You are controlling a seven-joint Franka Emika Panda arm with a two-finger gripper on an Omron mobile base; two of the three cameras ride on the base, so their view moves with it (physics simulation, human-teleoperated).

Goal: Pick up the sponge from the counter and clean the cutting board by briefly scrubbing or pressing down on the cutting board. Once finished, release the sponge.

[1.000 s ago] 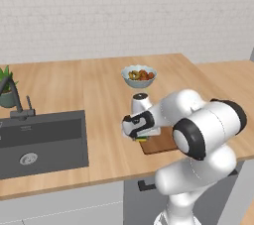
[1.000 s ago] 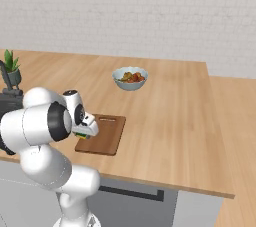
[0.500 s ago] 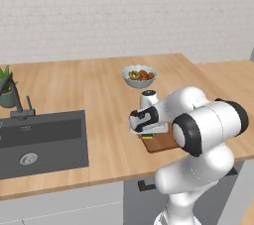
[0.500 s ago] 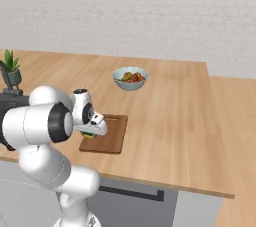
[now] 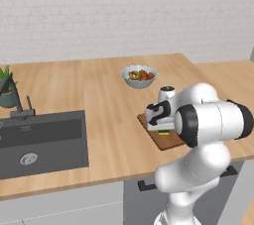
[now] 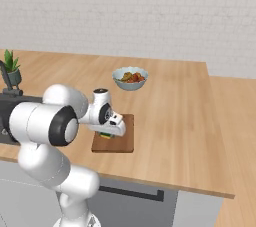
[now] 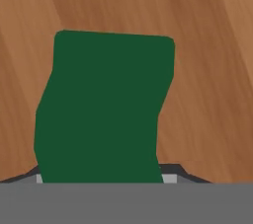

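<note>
Now the tool sat low over the cutting board, pinching the sponge between its fingers. Over the last second it had slid along the board toward the fruit bowl and dropped. Sponge looked pressed to the wood; scrubbing seemed underway, release not yet due.

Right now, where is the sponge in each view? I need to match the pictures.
Left base view: the sponge shows as a green-yellow sliver under the gripper, right of centre, on the cutting board.
Right base view: just left of centre, under the gripper, on the board.
Hand view: large green block at centre, the board behind it.
Shared landmark: the fruit bowl beyond the board.
</note>
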